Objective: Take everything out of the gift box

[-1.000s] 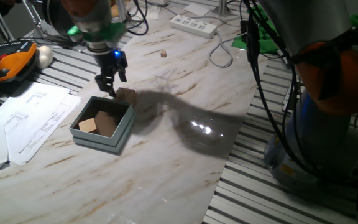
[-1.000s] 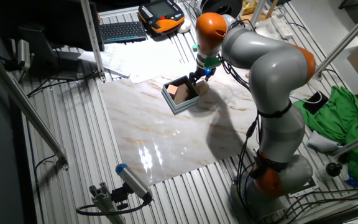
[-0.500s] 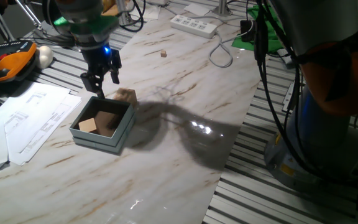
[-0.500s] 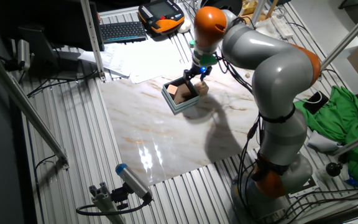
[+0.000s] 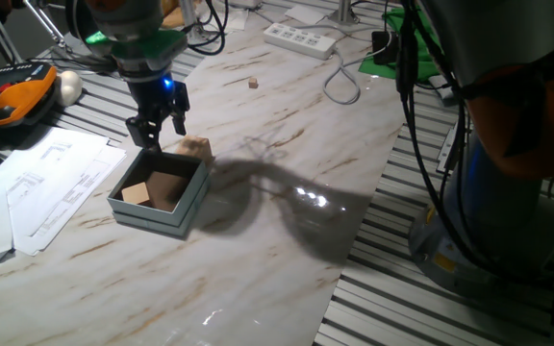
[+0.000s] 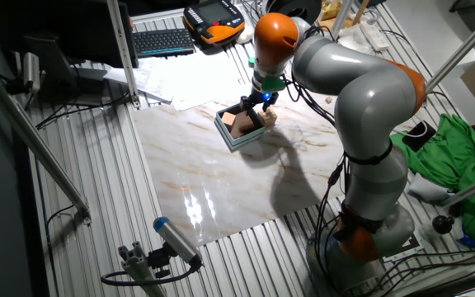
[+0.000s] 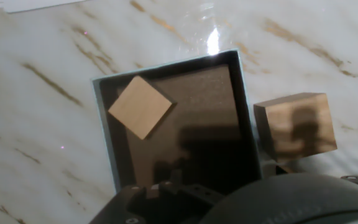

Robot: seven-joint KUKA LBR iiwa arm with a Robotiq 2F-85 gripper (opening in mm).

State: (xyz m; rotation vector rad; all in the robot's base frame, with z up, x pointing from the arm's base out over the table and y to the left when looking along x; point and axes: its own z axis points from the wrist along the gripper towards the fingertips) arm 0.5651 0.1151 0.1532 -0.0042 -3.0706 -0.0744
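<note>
The grey-blue gift box (image 5: 187,206) (image 6: 242,142) (image 7: 105,146) sits on the marble table with its brown inside showing. One light-tan wooden block (image 5: 136,193) (image 7: 140,106) lies in its near-left corner. A second tan block (image 5: 196,147) (image 6: 268,118) (image 7: 295,124) rests on the table just outside the box's far right side. My gripper (image 5: 157,126) (image 6: 252,106) hangs open and empty above the box's far edge, left of the outside block. In the hand view its fingertips show at the bottom; its shadow falls into the box.
White paper sheets (image 5: 46,187) lie left of the box. A tiny tan cube (image 5: 254,84), a power strip (image 5: 301,38) and cables (image 5: 344,85) are farther back. An orange pendant (image 5: 17,96) is at the far left, green cloth (image 6: 460,157) beside the table.
My gripper has moved left, away from the outside block, to over the box's far edge. Both blocks and the box stayed where they were.
</note>
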